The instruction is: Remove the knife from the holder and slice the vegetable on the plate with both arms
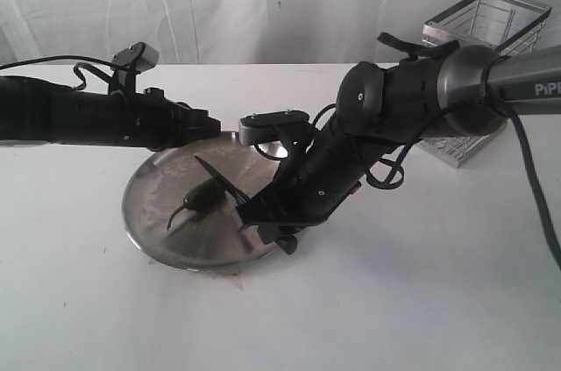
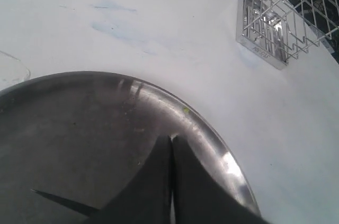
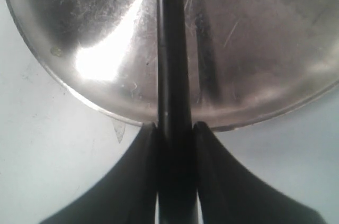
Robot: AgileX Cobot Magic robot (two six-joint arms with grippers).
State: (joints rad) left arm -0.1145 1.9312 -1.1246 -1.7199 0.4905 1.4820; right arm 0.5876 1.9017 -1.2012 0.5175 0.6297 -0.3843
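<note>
Starts with the white tabletop (image 1: 421,301), big and flat, carrying everything. Reaches in over it with two black arms: the right arm (image 1: 412,99) from the far right, bent down toward the middle, and the left arm (image 1: 79,112) from the left, lying low and straight.

Has the holder (image 1: 487,18) standing far back on the right, behind the right arm, well apart from the cutting spot and so out of the way. Looks empty of knives from here.

Has the plate (image 1: 145,213) in the middle, a bit to the left, shiny and flat, good for cutting on.

Grips the knife (image 1: 217,176) by its handle in the right end effector (image 1: 263,217), clenched tight around it. Points the blade left and far over the plate, tip up a little, likely ready to come down. Hangs the blade just beside the vegetable (image 1: 200,198), maybe touching it; hard to tell.

Finds the vegetable lying on the plate, near its middle.

Holds the left end effector (image 1: 215,124) squeezed shut on nothing, over the far edge of the plate, apart from the vegetable. Looks like a job for that one next: pressing the vegetable down, so no rolling under the blade.
</note>
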